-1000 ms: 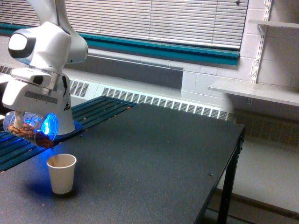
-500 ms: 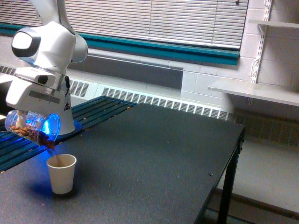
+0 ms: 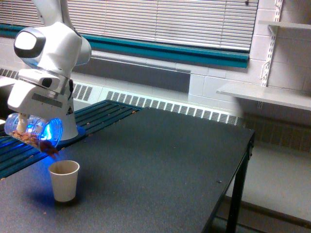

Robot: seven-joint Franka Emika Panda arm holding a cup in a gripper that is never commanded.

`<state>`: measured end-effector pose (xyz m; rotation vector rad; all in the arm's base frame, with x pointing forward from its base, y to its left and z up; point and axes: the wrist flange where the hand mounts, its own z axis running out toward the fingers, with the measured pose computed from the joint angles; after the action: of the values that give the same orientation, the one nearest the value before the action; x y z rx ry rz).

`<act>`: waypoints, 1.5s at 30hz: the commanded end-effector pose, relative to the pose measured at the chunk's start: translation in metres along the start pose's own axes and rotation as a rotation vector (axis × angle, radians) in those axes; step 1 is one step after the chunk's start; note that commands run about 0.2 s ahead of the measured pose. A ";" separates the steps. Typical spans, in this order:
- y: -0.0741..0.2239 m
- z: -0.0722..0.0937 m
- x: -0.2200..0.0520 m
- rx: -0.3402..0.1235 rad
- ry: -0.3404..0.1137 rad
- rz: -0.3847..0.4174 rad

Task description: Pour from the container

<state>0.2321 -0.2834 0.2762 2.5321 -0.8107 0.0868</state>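
Far left of the exterior view: the white arm's gripper (image 3: 22,127) reached in level from the side and held the container (image 3: 34,133), a clear plastic cup, clamped near its base; fingers mostly hidden behind the cup wall, but the cup was clearly carried off the table. The container was tipped well past horizontal, mouth pointing down toward the exterior view's right, with brown nut-like bits (image 3: 30,139) lying along its lower side and bunched at the lip. A blue glow lit the cup from inside or behind, and spilled onto the blue slatted surface (image 3: 104,114) and the table under it. Just below and slightly right of the lip stood a paper cup (image 3: 64,180), upright, off-white, on the black table (image 3: 160,165). Container lip was above the paper cup's rim, apart from it, not touching. Could not tell whether any bits were in the air between them or what was inside the paper cup. A few tiny specks lay scattered on the table around the paper cup. Behind the table: a long radiator grille (image 3: 170,107) along the wall, closed blinds (image 3: 165,22) above a teal sill. Far right: white wall shelves (image 3: 265,94) on slotted rails, well apart from the arm.
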 end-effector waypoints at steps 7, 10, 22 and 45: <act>-0.001 -0.006 0.003 -0.022 0.008 -0.026; -0.001 -0.007 0.003 -0.027 0.008 -0.027; 0.003 -0.008 0.000 -0.059 -0.013 -0.046; -0.001 -0.016 -0.005 -0.064 -0.042 -0.045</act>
<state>0.2276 -0.2795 0.2889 2.4825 -0.7809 -0.0022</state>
